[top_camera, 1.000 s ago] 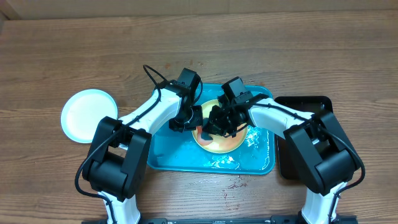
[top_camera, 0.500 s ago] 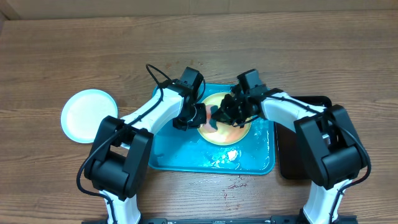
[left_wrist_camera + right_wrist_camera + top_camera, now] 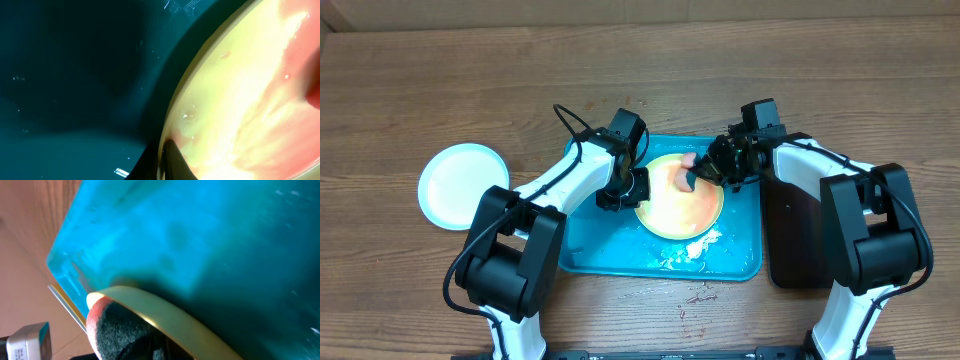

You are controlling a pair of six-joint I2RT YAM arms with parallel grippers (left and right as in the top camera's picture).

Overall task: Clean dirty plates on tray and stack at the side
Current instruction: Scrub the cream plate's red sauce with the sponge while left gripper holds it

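Observation:
A pale yellow-green plate (image 3: 678, 200), smeared with red sauce, lies on the turquoise tray (image 3: 605, 250). My left gripper (image 3: 633, 188) is shut on its left rim; in the left wrist view the dark fingers (image 3: 172, 160) pinch the plate (image 3: 235, 100) edge over the tray (image 3: 75, 75). My right gripper (image 3: 708, 170) is shut on a dark sponge (image 3: 690, 175) with a pink edge, at the plate's far right rim. In the right wrist view the sponge (image 3: 112, 327) sits against the plate (image 3: 165, 315) rim above the tray (image 3: 210, 235). A light blue plate (image 3: 463, 185) rests on the table at the left.
A black tray (image 3: 800, 235) stands right of the turquoise one, under my right arm. Wet, foamy patches (image 3: 695, 248) lie on the turquoise tray's near right part. Bare wooden table (image 3: 470, 80) surrounds the trays.
My right gripper has swept the sponge from the plate's near left part across to its far right rim, uncovering the smeared surface. The plate has shifted slightly towards the far side. The left gripper has kept its hold.

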